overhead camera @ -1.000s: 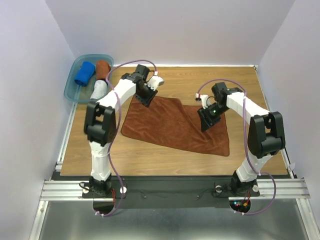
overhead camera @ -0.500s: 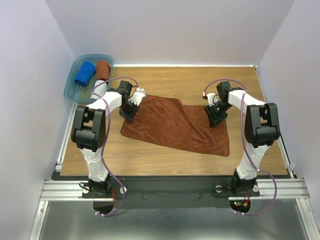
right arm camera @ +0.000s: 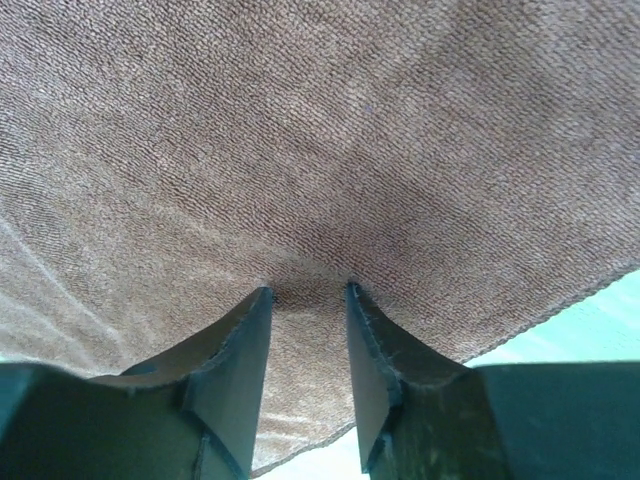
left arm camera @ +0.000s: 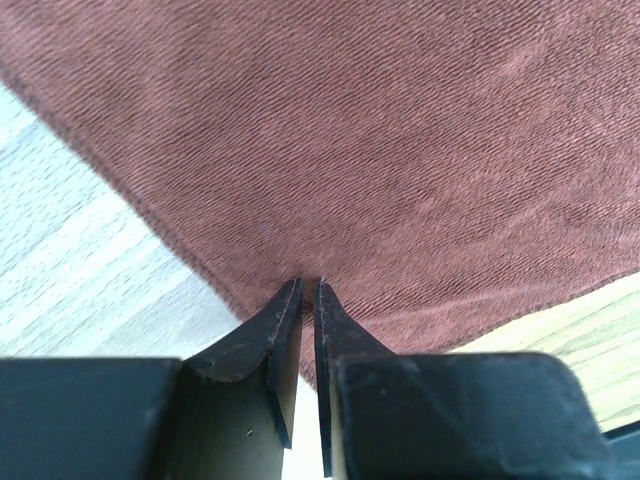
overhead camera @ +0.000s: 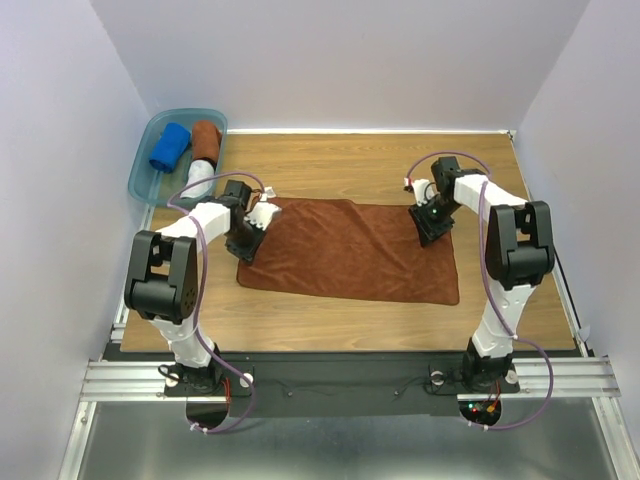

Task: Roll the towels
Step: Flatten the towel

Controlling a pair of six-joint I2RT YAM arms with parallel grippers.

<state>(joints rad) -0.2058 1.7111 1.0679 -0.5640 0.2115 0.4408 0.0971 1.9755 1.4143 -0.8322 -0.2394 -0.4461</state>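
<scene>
Wood-grain worktop inside pale lavender walls: rust-brown towel flat at centre, left gripper clenched on its left edge, right gripper open over its far right corner, blue tub holding 3 rolled towels far-left.

Both white-and-black arms reach forward and bend low, left black two-finger claw pinched nearly closed on cloth at its fingertips, right black two-finger claw with jaws partly apart, cloth flat beneath them.
</scene>
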